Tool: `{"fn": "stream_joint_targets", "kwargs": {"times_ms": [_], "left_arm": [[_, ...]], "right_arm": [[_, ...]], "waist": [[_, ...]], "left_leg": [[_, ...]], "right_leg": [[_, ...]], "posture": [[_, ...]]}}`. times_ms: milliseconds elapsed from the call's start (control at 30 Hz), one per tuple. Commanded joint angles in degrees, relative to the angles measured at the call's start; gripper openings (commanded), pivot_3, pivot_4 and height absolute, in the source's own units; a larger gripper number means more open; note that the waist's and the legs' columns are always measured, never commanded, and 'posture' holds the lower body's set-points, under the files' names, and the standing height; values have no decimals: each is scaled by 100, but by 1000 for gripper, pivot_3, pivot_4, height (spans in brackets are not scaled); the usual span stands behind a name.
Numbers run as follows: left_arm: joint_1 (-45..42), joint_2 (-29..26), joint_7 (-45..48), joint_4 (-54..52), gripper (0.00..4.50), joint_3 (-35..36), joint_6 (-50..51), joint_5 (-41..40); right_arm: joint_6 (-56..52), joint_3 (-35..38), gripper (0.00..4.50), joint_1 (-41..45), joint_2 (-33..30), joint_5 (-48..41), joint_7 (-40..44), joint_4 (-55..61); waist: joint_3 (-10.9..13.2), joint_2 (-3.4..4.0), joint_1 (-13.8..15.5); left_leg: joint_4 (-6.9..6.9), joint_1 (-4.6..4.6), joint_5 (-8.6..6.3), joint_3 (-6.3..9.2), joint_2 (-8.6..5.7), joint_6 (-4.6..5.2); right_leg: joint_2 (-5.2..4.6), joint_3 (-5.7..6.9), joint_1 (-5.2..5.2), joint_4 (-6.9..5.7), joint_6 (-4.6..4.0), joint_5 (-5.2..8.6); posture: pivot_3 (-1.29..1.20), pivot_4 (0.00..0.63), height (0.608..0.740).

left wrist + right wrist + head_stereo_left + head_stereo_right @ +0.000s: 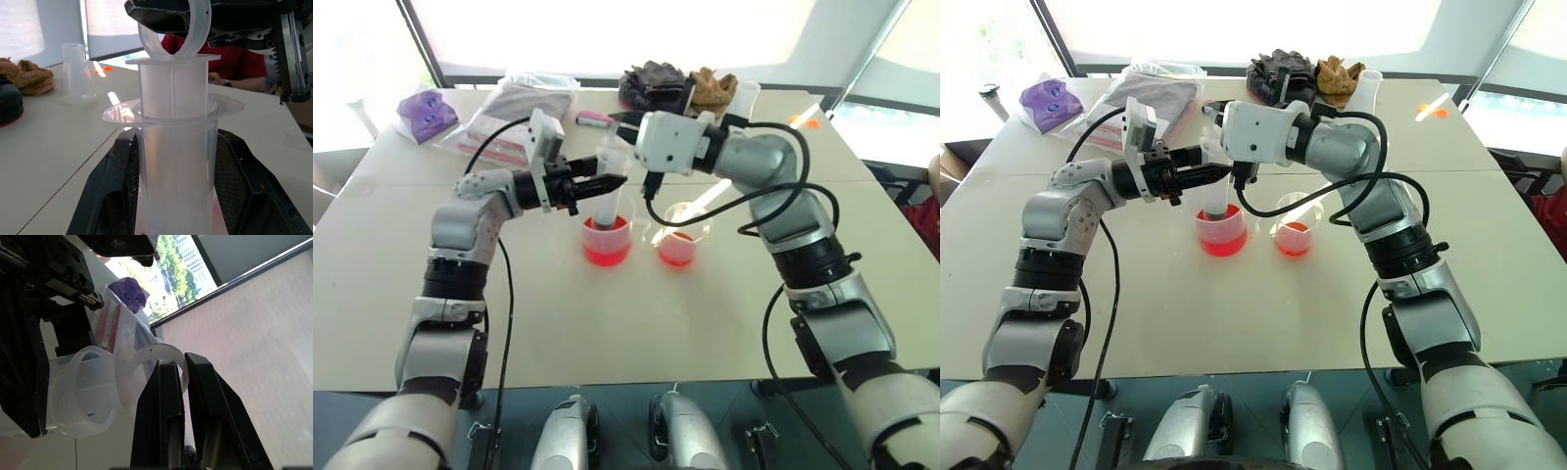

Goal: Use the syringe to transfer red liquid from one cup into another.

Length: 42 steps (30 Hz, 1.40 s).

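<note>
The clear syringe [176, 161] stands upright with its tip down in the larger cup [607, 243], which holds red liquid [607, 253]. My left gripper [610, 184] comes in from the left and is shut on the syringe barrel just under its flange. My right gripper [182, 367] reaches in above it and is shut on the white plunger's ring [161, 355]; its black fingers [161, 14] show over the ring. Just right of the cup stands the smaller one [685, 220], with a little red liquid at its bottom.
At the table's back lie a dark glove [651, 86], a brown glove [713, 88], a frosted cup [744, 96], a pink marker pen [595, 118], plastic bags [524, 108] and a purple object [426, 113]. A person in red [234, 63] sits beyond the table.
</note>
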State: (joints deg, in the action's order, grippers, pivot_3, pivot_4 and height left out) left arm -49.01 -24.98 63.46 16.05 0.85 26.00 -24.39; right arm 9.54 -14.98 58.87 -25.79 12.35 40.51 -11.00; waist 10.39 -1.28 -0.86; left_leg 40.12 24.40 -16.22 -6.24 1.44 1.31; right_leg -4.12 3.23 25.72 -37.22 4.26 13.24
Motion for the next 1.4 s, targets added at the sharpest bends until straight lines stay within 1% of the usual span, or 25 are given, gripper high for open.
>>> {"fn": "stream_joint_targets", "kwargs": {"times_ms": [33, 300, 667, 767, 833, 933, 967, 1267, 1400], "left_arm": [[239, -36, 224, -233, 1600, -385, 127, 90], [289, -62, 181, -326, 1600, -423, 147, 87], [-35, 32, -6, -320, 1600, -190, 250, -60], [-153, 0, -17, -394, 1600, -82, 310, -139], [-189, -31, -27, -428, 1600, -30, 297, -149], [-255, -98, -26, -474, 1600, 40, 308, -167], [-277, -115, -27, -488, 1600, 62, 318, -177], [-634, -55, -176, -231, 1600, 224, 148, -172], [-1011, -11, -215, 89, 1600, 352, 140, -269]], "right_arm": [[73, 526, 67, 539, -100, 88, -608, 3], [169, 573, 67, 719, -136, 191, -843, -260], [78, 509, 67, 592, -118, 82, -747, -140], [66, 517, 1103, 547, -190, 53, -692, -113], [59, 502, 2112, 493, -262, 79, -646, -78], [6, 446, 3742, 365, -406, 158, -535, 41], [-11, 441, 4160, 321, -450, 165, -507, 99], [-509, 975, 4160, -211, -848, -469, -238, 1074], [-810, 1288, 4160, -585, -1146, -655, -115, 1562]], "waist": [[0, 0, 3], [0, 0, 0], [0, 0, 2], [0, 0, 1], [0, 0, 6], [0, 0, 2], [0, 1, 1], [0, 1, 17], [0, 1, 18]], "left_leg": [[0, 0, 0, 0, 0, 0], [0, 0, 0, -1, 0, 0], [0, 0, 0, 0, 0, 0], [0, 0, 0, 0, 0, 0], [0, 0, 0, 0, 0, 0], [0, 1, 0, -1, 0, 0], [0, 1, 0, 0, 0, 0], [0, 1, 0, 1, -2, 0], [0, 0, 0, 2, -2, 0]], "right_leg": [[0, 0, 0, 0, 0, 0], [-1, 0, 0, 0, 0, 0], [-1, 0, 0, 0, 0, 0], [-1, 0, 0, 0, 0, 0], [-1, 0, 0, 0, 0, 0], [-1, 0, 0, 1, 0, 0], [-1, 0, 0, 1, 0, 0], [-2, 0, -4, 5, 0, 0], [-2, 0, -4, 3, 0, 0]], "posture": [[0, 150, 740], [0, 150, 740], [0, 150, 740], [0, 150, 740], [0, 150, 740], [0, 150, 740], [0, 150, 740], [0, 150, 740], [0, 150, 740]]}}
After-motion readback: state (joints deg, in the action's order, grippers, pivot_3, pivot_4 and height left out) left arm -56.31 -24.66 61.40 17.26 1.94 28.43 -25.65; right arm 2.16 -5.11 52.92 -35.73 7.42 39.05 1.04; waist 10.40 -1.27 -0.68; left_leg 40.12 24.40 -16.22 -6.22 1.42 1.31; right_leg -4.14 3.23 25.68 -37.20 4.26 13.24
